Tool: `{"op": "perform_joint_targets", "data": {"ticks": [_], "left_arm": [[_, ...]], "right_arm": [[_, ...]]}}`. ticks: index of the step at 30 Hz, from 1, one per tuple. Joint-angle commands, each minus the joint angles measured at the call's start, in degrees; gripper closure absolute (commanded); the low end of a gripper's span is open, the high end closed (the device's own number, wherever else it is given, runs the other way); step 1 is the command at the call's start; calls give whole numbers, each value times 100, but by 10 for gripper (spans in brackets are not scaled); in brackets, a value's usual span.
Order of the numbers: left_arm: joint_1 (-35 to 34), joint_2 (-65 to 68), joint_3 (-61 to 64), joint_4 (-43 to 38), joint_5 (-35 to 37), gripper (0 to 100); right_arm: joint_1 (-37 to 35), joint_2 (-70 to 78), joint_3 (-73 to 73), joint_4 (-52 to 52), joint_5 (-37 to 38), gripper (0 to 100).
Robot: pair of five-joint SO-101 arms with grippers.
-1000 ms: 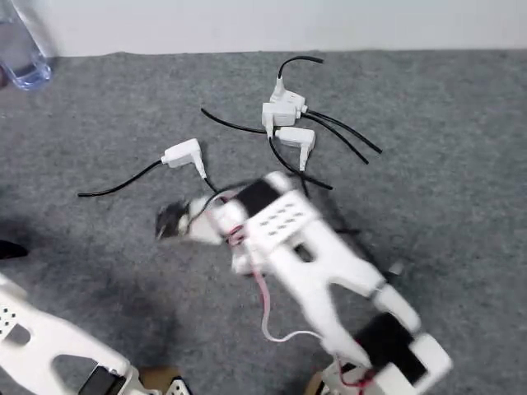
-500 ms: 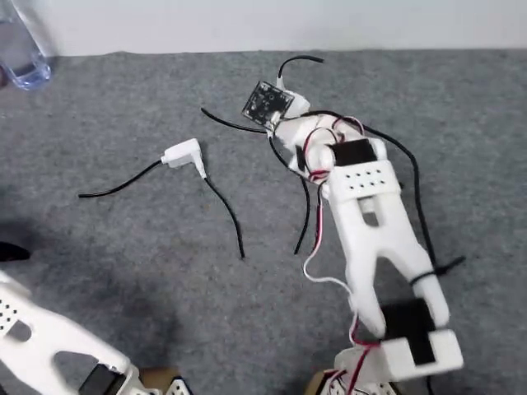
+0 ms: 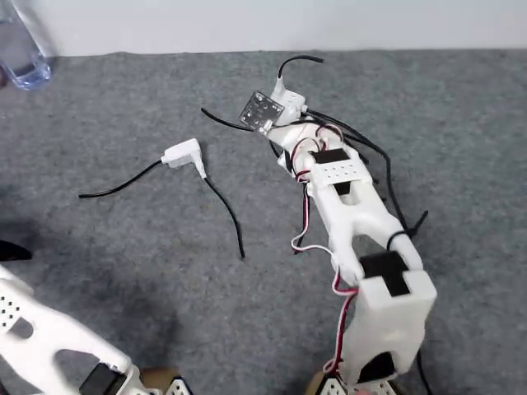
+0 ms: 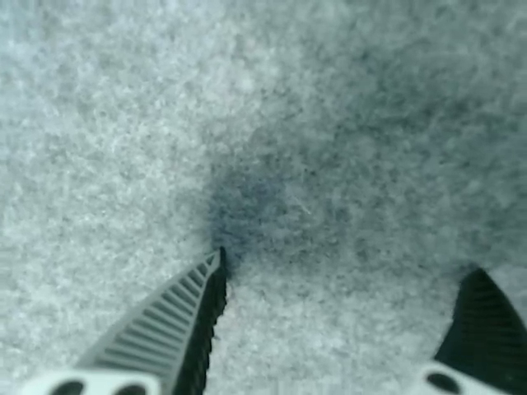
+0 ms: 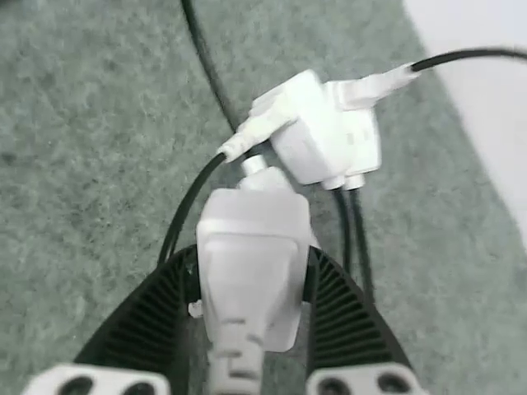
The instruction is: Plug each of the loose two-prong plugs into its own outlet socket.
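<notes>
My right tool (image 5: 254, 276) clamped the plug (image 5: 251, 234) by its sides; light, rigid, slick, I judged. My left tool (image 4: 346, 263) gaped wide.

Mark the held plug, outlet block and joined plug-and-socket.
held plug (image 5: 251, 263), right wrist view, flat face of its body
outlet block (image 5: 323, 140), right wrist view, white housing
joined plug-and-socket, high view, white body

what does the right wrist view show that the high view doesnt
Right wrist view: the right gripper, fingers shut on a white plug, right by the socket block. High view: a joined plug and socket lying apart on the grey carpet, plus a clear bottle at a far corner. Both: the socket block and its black cords.
</notes>
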Motion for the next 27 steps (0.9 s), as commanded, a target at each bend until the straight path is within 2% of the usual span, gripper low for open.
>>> {"op": "perform_joint_targets", "data": {"ticks": [1,6,8,14,17,22,27], "left_arm": [[273,475,48,237,-9,590],[281,475,48,237,-9,590],[281,475,48,237,-9,590],[299,413,22,255,0,590],[440,132,-365,422,88,591],[800,-1037,-409,413,1380,591],[1503,-2585,673,413,1881,591]], "right_arm": [[154,163,-598,92,-70,942],[145,286,-1011,585,-589,610],[136,286,-1152,787,-589,545],[145,277,-1793,1789,-571,571],[136,163,-2145,2466,-580,571],[66,-479,-2453,3820,-624,571],[-171,-1077,-2444,4971,-633,571]]}}
